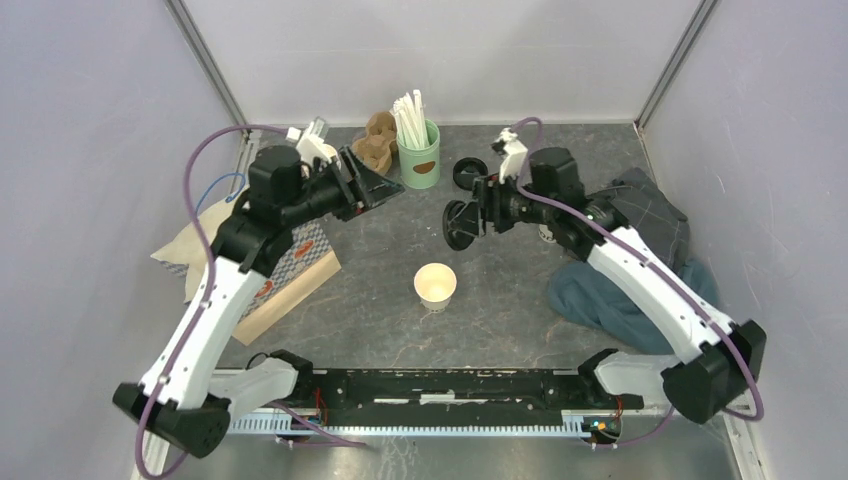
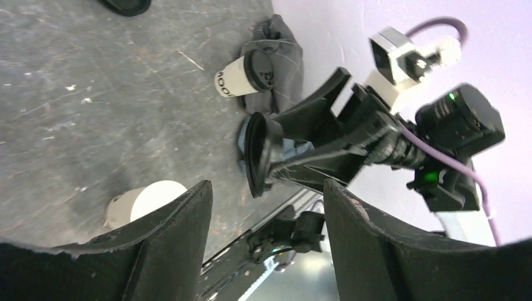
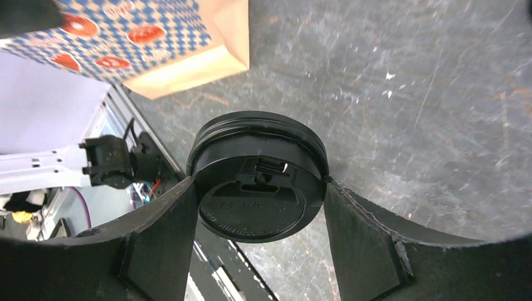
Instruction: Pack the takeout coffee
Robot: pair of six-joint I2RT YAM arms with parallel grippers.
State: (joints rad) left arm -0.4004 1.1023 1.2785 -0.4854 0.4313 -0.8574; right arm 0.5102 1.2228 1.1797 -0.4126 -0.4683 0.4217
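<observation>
The takeout coffee, a white printed cup with a black lid, stands upright by a grey cloth. In the top view my right arm mostly hides it. My right gripper is shut on a loose black lid, held on edge above the table, its fingers pressing both sides of the rim. The lid also shows in the left wrist view. A lidless white cup stands at the table's middle, below and left of that lid. My left gripper is open and empty, high at the back left.
A second black lid lies at the back. A green cup of straws and a cardboard carrier stand at the back centre. A checked paper bag lies on the left. Blue and grey cloths lie on the right.
</observation>
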